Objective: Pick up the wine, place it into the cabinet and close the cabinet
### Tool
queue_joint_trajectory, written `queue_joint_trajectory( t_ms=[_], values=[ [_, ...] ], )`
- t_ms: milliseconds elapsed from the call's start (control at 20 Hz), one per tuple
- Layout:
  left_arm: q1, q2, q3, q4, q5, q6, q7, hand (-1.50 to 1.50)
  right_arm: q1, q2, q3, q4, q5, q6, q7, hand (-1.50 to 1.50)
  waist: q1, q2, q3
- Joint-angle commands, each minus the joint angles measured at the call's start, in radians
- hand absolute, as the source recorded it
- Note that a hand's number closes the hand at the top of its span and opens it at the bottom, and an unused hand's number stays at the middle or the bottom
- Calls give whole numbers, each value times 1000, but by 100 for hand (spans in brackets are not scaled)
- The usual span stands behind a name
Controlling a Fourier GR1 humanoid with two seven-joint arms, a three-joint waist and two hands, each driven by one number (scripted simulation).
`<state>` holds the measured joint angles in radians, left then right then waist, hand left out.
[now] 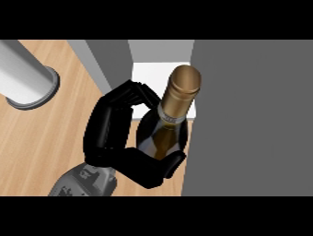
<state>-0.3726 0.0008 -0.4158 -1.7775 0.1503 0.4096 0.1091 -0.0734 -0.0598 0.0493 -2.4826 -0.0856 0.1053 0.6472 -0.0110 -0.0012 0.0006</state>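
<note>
Above the wooden counter (pixel 30 138), beside the grey cabinet door (pixel 261 120), the gold-capped dark glass wine bottle (pixel 169 124) is held, the black hand (pixel 118 138) curled round its body. Weight, rigidity, slipperiness and fragility are to be expected, so the wide body is judged the best hold.

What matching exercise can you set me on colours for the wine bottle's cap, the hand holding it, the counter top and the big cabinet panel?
Things:
1. wine bottle's cap
2. left hand, curled round the bottle
3. counter top
4. cabinet panel

Colours:
A. light wood
B. gold
C. grey
D. black

Pairs: 1-B, 2-D, 3-A, 4-C
</note>
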Motion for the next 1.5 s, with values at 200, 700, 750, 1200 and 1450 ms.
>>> queue_joint_trajectory(
  t_ms=[200,700,750,1200,1450],
  values=[
    [-142,-1,6,122,15,103,8,150,74,7,12,-140,-67,15,41,-150,0,0,0],
    [-207,-1,-50,238,10,210,-67,150,-14,-8,-5,-134,-79,-3,109,-150,2,0,-1],
    [-316,-1,-69,294,67,309,-50,150,19,6,-29,-95,-92,11,36,-150,-9,1,0],
    [-150,-1,-34,359,184,203,-290,150,26,-4,-23,-169,-88,-6,94,-150,-2,1,-1],
    [-172,4,-17,464,171,151,-320,150,-8,-15,-38,-105,-87,8,68,-150,3,1,-1]
  ],
)
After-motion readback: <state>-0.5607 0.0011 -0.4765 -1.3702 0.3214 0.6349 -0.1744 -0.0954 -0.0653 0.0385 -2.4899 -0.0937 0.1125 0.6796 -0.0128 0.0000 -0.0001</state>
